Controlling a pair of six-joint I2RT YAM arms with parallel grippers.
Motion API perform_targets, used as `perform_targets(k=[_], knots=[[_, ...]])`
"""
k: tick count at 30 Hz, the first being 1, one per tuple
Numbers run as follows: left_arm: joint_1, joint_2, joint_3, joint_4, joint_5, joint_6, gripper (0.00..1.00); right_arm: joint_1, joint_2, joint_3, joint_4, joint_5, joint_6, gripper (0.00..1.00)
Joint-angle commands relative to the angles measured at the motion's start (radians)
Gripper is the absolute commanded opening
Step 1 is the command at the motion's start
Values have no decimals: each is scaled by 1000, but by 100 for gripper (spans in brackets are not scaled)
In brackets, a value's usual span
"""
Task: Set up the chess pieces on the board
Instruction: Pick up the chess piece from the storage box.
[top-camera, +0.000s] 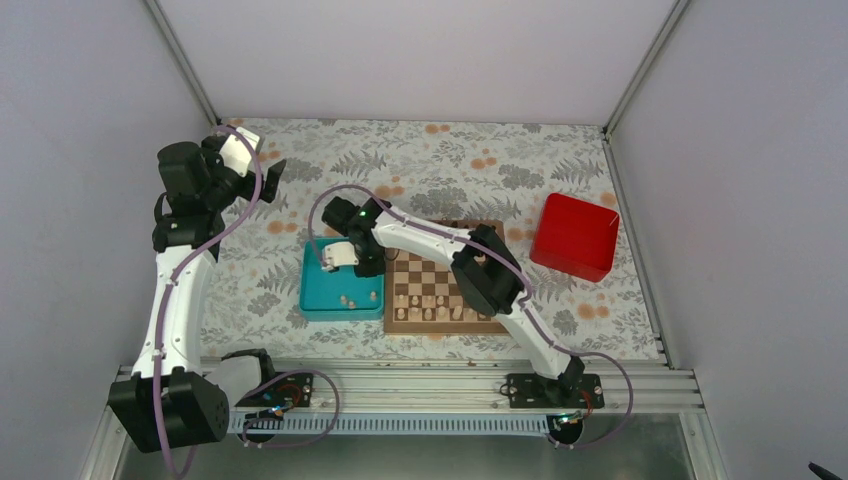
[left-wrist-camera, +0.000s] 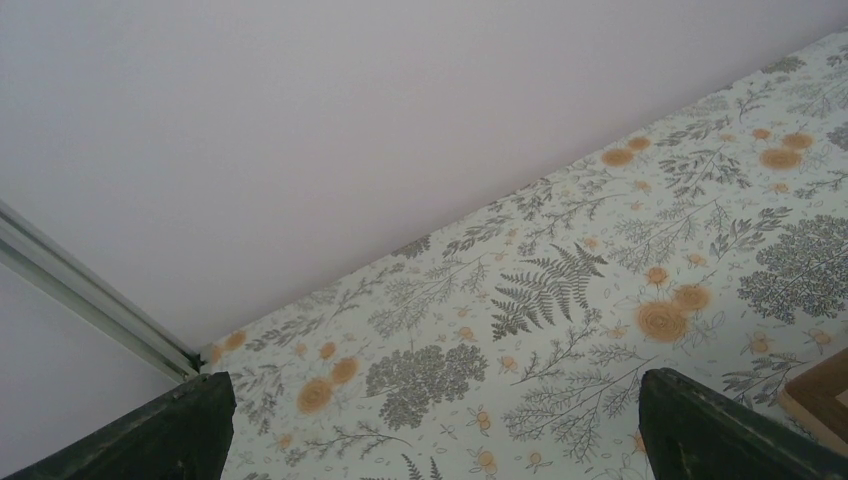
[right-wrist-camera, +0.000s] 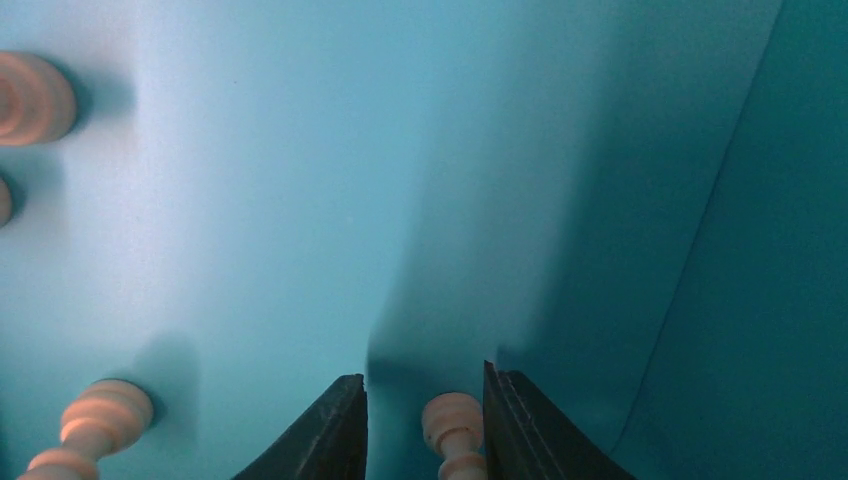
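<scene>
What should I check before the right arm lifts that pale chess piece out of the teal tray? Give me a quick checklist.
1. Pale piece sits between the right gripper fingers: ok.
2. Both fingers touching it: not ok, a gap shows on one side.
3. Neighbouring piece apart from the fingers: ok.
4. Gripper away from the teal tray wall: ok, the wall is off to one side.
5. Left gripper out of the way: ok, open and raised over the table's far left.
6. Free square on the board: ok, several middle squares are empty.
</scene>
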Motion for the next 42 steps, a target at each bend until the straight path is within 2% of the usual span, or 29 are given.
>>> perform_targets(k=[1, 4, 6, 13, 21, 31, 42], knots=[[4, -20, 2, 12, 20, 4, 100, 12, 27, 34, -41, 34, 0, 30], [4, -21, 2, 13, 22, 4, 100, 16, 28, 44, -50, 45, 7, 30], [4, -22, 3, 13, 24, 3, 100, 20, 23, 52, -52, 57, 11, 35], [4, -33, 5, 11, 26, 1, 100, 48, 55, 156, -134, 122, 16, 43], [4, -40, 10, 6, 43, 1, 100, 75, 127, 231, -238, 176, 24, 46], [4, -46, 5, 8, 69, -1, 100, 88, 145, 234, -239, 245, 38, 51], [4, -54, 2, 10, 78, -1, 100, 87, 154, 254, -239, 270, 32, 52]])
